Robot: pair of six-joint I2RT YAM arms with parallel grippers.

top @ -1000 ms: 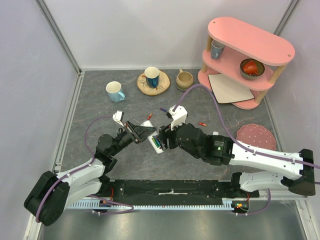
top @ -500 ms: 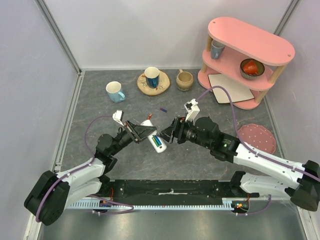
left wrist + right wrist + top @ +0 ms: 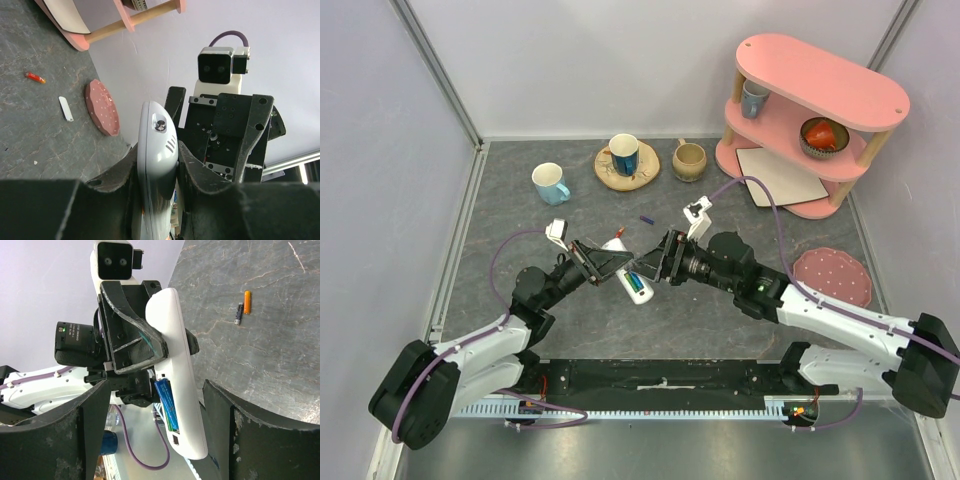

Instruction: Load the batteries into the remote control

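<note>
My left gripper (image 3: 610, 262) is shut on the white remote control (image 3: 628, 278) and holds it above the table, tilted, slot side towards the right arm. A blue battery (image 3: 166, 405) lies in the open slot of the remote control (image 3: 182, 375). My right gripper (image 3: 654, 268) is open, and its fingers (image 3: 65, 440) stand either side of the remote's end without touching it. In the left wrist view the remote (image 3: 157, 150) is pinched edge-on. Loose batteries lie on the table: a blue-purple one (image 3: 645, 218), a red one (image 3: 619, 232) and an orange one (image 3: 239, 313).
A pale blue mug (image 3: 551, 183), a dark cup on a wooden coaster (image 3: 624, 155) and a tan mug (image 3: 688, 160) stand at the back. The pink shelf (image 3: 810, 100) is back right and a spotted red coaster (image 3: 832, 273) lies right. A small white strip (image 3: 65, 108) lies flat.
My right gripper drew back from the remote to the right, turned its wrist, opened its jaws wider, then edged back towards the remote's end. The left gripper held still.
</note>
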